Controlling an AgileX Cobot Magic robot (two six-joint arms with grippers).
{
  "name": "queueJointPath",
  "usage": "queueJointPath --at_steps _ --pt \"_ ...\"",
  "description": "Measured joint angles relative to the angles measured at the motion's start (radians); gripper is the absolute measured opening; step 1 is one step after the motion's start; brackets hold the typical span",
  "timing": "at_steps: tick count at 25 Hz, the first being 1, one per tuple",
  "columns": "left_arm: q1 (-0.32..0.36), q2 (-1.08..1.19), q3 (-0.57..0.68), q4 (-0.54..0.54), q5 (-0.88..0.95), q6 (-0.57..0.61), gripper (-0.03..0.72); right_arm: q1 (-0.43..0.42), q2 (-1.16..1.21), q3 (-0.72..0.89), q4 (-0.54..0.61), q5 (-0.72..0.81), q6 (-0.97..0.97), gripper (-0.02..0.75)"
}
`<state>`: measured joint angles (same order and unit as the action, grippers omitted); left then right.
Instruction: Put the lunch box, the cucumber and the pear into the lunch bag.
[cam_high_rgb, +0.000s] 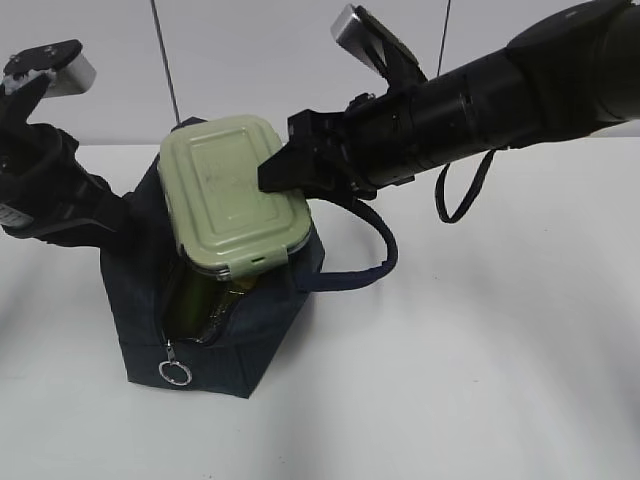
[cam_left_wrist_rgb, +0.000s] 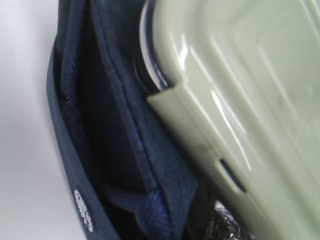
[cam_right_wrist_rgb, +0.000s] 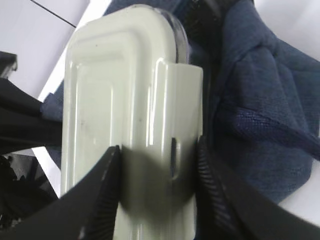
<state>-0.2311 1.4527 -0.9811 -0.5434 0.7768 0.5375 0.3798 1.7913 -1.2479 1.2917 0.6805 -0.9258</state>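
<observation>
On the white desk (cam_high_rgb: 480, 380), the silver ring zipper pull (cam_high_rgb: 175, 373) hangs at the near end of the dark navy fabric lunch bag (cam_high_rgb: 255, 335), whose top gapes open. Above it the sage-green-lidded clear lunch box (cam_high_rgb: 225, 190) sits tilted in the opening, clenched by the right claw (cam_high_rgb: 290, 165). Behind, the left claw (cam_high_rgb: 135, 215) is at the bag's far-left edge; its grip cannot be told.

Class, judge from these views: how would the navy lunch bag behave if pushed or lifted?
The lunch bag probably flops rather than holding shape: its fabric walls fold and sag in the left wrist view. It may slump or tip under the lunch box resting on its open mouth. Its loop handle hangs limp, suggesting soft padding.
</observation>
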Motion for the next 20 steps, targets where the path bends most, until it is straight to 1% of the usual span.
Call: queueJointPath --at_steps 7,12,15,18,20 --pt "0.000 0.000 0.000 -0.003 -0.003 0.000 0.002 0.002 0.000 -0.004 -0.271 0.002 0.198 0.326" --pt "-0.002 0.000 0.000 -0.008 -0.005 0.000 0.002 0.002 0.000 -0.004 -0.382 -0.004 0.313 0.326" --pt "-0.002 0.000 0.000 -0.008 -0.005 0.000 0.002 0.002 0.000 -0.004 -0.403 -0.018 0.355 0.326" --pt "-0.002 0.000 0.000 -0.010 -0.004 -0.001 0.002 0.002 0.000 -0.004 -0.395 -0.036 0.365 0.326" --pt "-0.002 0.000 0.000 -0.012 -0.002 -0.001 0.002 0.002 0.000 -0.004 -0.348 -0.058 0.367 0.326"
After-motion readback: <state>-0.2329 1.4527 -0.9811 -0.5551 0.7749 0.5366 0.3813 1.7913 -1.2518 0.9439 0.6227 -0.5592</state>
